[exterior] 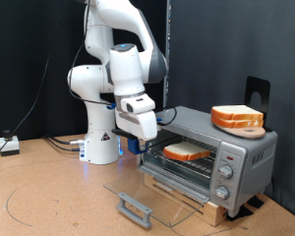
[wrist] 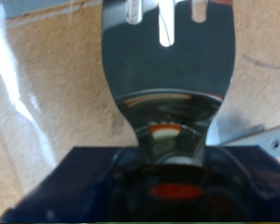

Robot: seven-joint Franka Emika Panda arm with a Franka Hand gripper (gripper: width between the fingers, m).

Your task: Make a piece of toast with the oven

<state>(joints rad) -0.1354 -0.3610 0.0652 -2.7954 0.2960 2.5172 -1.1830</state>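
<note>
The oven [exterior: 248,149] stands on the table at the exterior view's right, its glass door [exterior: 157,192] folded down flat with the grey bar handle [exterior: 135,208] in front. One slice of toast [exterior: 187,151] lies on the wire rack inside. My gripper [exterior: 138,126] hangs just outside the oven's open mouth, on the exterior view's left of the toast. In the wrist view a shiny slotted metal spatula [wrist: 168,75] sticks out from a black handle gripped between the dark blue fingers. The fingers themselves show on both sides of the handle.
A thicker pile of bread slices [exterior: 237,117] sits on a wooden board on top of the oven. Two round knobs [exterior: 226,173] are on its side panel. The white robot base [exterior: 100,138] stands behind. Cables lie on the table at the exterior view's left [exterior: 10,147].
</note>
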